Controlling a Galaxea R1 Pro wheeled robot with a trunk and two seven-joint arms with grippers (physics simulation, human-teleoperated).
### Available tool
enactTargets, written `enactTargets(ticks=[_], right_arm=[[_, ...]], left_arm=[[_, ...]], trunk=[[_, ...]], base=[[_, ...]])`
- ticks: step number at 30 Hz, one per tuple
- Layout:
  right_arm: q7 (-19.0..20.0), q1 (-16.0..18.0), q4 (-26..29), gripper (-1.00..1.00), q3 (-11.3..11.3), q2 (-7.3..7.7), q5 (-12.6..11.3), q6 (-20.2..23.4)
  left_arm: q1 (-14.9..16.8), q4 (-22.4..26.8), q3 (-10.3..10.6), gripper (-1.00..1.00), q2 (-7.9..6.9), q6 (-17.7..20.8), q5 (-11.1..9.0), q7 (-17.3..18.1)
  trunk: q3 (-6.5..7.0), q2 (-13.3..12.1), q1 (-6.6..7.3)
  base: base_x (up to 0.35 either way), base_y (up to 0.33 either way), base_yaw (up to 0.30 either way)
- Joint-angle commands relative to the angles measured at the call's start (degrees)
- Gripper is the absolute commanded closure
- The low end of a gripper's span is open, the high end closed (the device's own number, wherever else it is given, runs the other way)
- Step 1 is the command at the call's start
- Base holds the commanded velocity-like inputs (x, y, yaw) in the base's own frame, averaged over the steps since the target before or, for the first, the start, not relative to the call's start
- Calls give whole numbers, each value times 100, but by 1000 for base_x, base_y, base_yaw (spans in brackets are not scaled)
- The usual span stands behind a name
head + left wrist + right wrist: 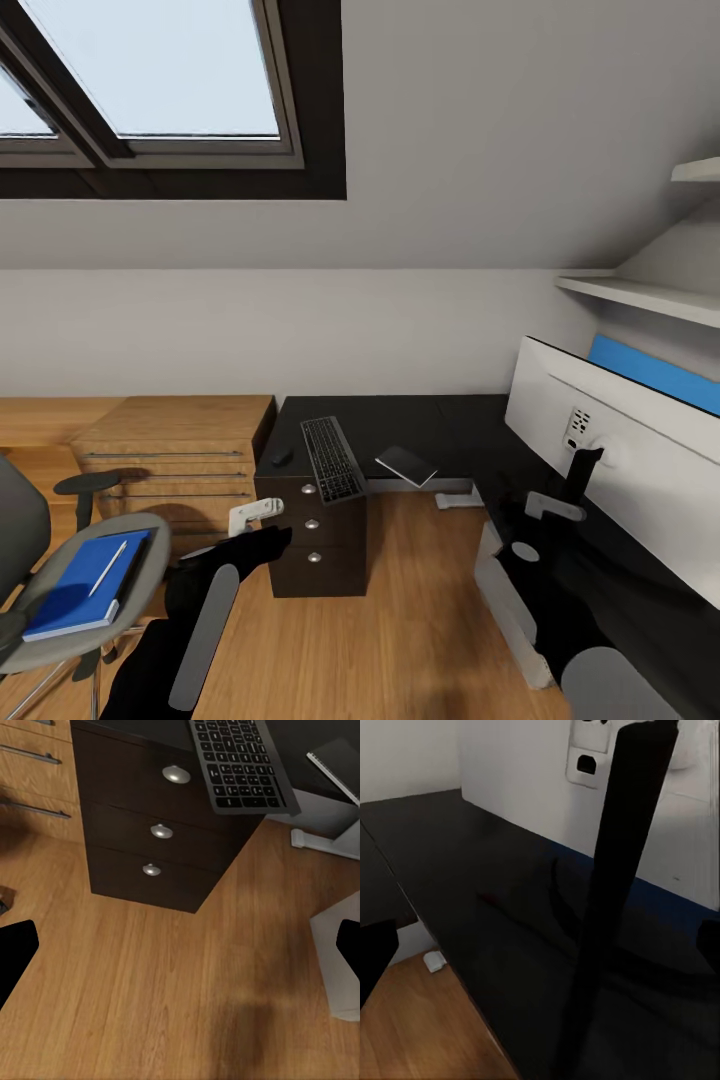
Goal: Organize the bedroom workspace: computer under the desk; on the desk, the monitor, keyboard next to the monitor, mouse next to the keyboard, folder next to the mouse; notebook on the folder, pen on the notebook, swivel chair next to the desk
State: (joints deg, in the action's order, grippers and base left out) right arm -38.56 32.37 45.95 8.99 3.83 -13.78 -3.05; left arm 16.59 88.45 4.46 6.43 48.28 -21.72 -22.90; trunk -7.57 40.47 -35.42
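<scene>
The black desk [440, 425] carries a dark keyboard [333, 458] that juts over its front edge, a black mouse [281, 456] to its left and a dark spiral notebook [406, 465] to its right. The white monitor [620, 440] stands on the desk's right wing with its back toward me. A blue folder [75, 590] with a white pen [107, 568] on it lies on the grey swivel chair [150, 575]. A white computer tower [505, 595] stands on the floor by the desk. My left gripper [180, 952] hangs open over the floor, before the drawers. My right gripper [544, 949] is open near the monitor's black stand [622, 870].
A dark drawer unit [315, 540] with three knobs sits under the keyboard's end of the desk. A wooden dresser [180, 450] stands to its left. White shelves [640, 290] hang at the right under the sloped ceiling. Wooden floor [400, 620] lies between chair and desk.
</scene>
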Motion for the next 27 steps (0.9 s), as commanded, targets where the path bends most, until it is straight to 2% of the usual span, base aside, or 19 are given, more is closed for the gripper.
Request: enactTargets(ticks=[1, 5, 8, 12, 15, 18, 19, 22, 23, 27], right_arm=[[-38, 13, -5, -100, 0, 46, -65, -34], [-21, 57, -39, -100, -242, 147, -77, -50], [-8, 138, -98, -100, -322, 202, -81, -75], [31, 335, -540, -100, -428, 394, -108, -423], [80, 496, -935, -100, -447, 444, -134, -679], [256, 739, -1468, -100, -460, 476, -142, -894], [459, 836, -1684, -100, -465, 490, -137, -950], [728, 925, -1905, -100, -471, 517, -131, -1002], [907, 979, -2098, -100, -474, 608, -144, -1035], [1092, 1012, -2343, -100, -476, 693, -151, -1173]], left_arm=[[6, 6, 3, -100, 0, 15, -60, -57], [3, 6, 2, -100, 0, 14, -60, -57], [5, 6, 2, -100, -1, 14, -60, -57], [3, 4, 2, -100, 0, 14, -60, -57], [3, -4, 2, -100, 1, 13, -60, -57], [5, -9, 5, -100, 5, 14, -62, -57], [7, -10, 7, -100, 6, 15, -65, -57], [5, -11, 9, -100, 6, 12, -67, -57], [5, -11, 11, -100, 7, 10, -68, -57], [4, -12, 17, -100, 14, 13, -71, -57]], trunk=[[-10, 8, -2], [-10, 8, -2], [-10, 8, -2], [-10, 8, -2], [-10, 8, -2], [-10, 8, -2], [-10, 8, -2], [-10, 8, -2], [-10, 8, -2], [-10, 8, -2]], base=[[0, 0, 0], [0, 0, 0], [0, 0, 0], [0, 0, 0], [0, 0, 0], [0, 0, 0], [0, 0, 0], [0, 0, 0], [0, 0, 0], [0, 0, 0]])
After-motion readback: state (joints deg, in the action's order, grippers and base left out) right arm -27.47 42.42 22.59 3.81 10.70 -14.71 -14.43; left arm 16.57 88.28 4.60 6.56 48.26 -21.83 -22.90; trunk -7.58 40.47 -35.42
